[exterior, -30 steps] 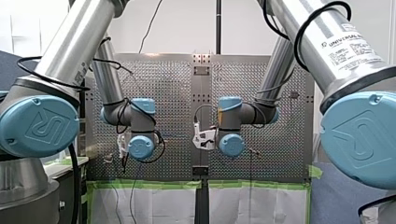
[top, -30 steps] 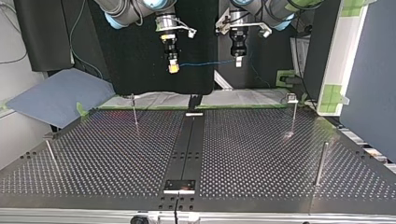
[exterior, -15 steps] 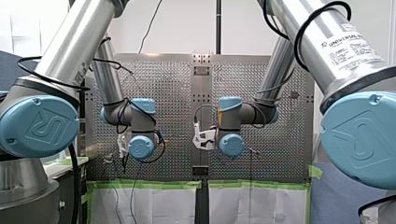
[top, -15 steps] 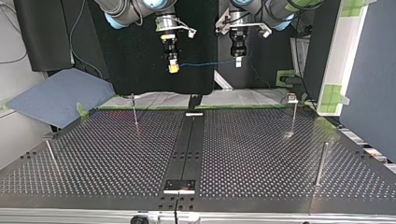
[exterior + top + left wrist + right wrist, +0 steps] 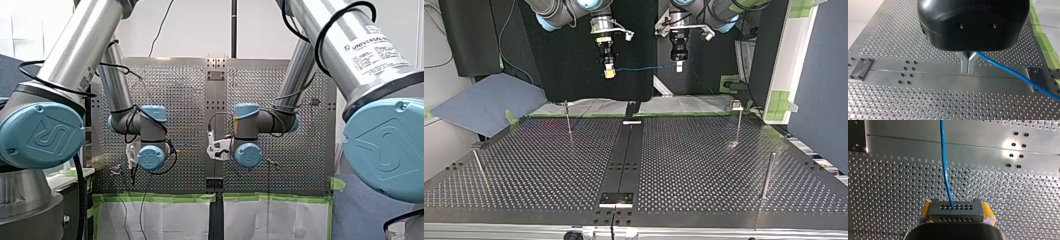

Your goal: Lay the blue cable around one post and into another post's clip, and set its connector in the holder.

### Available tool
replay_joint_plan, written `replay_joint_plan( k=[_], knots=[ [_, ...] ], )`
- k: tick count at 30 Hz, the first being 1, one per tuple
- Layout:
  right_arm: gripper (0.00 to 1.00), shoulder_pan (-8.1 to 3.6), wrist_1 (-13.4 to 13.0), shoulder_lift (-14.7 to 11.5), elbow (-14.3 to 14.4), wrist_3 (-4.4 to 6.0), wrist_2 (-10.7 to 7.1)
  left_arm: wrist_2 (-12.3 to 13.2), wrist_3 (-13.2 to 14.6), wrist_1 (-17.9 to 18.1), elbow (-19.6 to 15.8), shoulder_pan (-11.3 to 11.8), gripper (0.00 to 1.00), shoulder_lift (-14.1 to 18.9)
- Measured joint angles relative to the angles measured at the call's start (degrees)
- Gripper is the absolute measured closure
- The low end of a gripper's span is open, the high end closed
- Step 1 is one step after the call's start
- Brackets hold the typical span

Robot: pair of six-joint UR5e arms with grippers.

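My right gripper (image 5: 957, 212) clamps the dark grey perforated connector (image 5: 955, 207); my left gripper (image 5: 968, 63) pinches the thin blue cable (image 5: 1008, 69) (strung between both).

The table (image 5: 898, 105) is bare perforated metal with a dull brushed sheen; its centre strip (image 5: 935, 80) is smoother and throws back a bright glare. The blue cable (image 5: 1010, 71) has a smooth plastic jacket. The connector (image 5: 956, 216) is matt dark-grey plastic. My left gripper (image 5: 969, 65) has a glossy black shell and dull grey metal fingers (image 5: 964, 63) — my right gripper (image 5: 956, 210) wears yellow, rubbery-looking pads (image 5: 926, 209). Matt green tape (image 5: 160, 198) lines the table's near edge.
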Motion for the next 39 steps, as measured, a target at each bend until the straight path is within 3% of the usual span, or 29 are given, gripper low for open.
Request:
replay_joint_plan(
  k=[3, 4, 10, 21, 27, 33, 39],
  knots=[
    [1.0, 0.0, 0.0, 0.0, 0.0, 0.0, -0.01, 0.0, 0.0, 0.0, 0.0, 0.0, 1.0, 0.0],
    [1.0, 0.0, 0.0, 0.0, 0.0, 0.0, 0.0, 0.0, 0.0, 0.0, 0.0, 0.0, 0.91, 0.0],
    [1.0, -0.23, 0.61, 0.58, -0.28, 0.31, 0.17, -0.28, 0.54, 1.19, -1.16, -0.41, 0.91, -0.97],
    [1.0, -0.35, 6.15, 4.26, -0.43, 0.53, 0.26, -0.35, 0.7, 4.08, -2.88, -0.52, 0.91, -1.48],
    [1.0, -0.35, 9.11, 4.38, -0.44, 0.53, 0.26, -0.35, 0.7, 4.13, -2.89, -0.52, 0.91, -1.49],
    [1.0, -0.37, 10.04, 4.38, -0.45, 0.55, 0.26, -0.35, 0.92, 4.25, -3.1, -0.41, 0.91, -1.44],
    [1.0, -0.25, 10.75, 2.54, -2.04, 1.81, 0.46, -0.25, 2.05, 3.12, -2.11, -0.27, 0.88, 0.42]
  ],
)
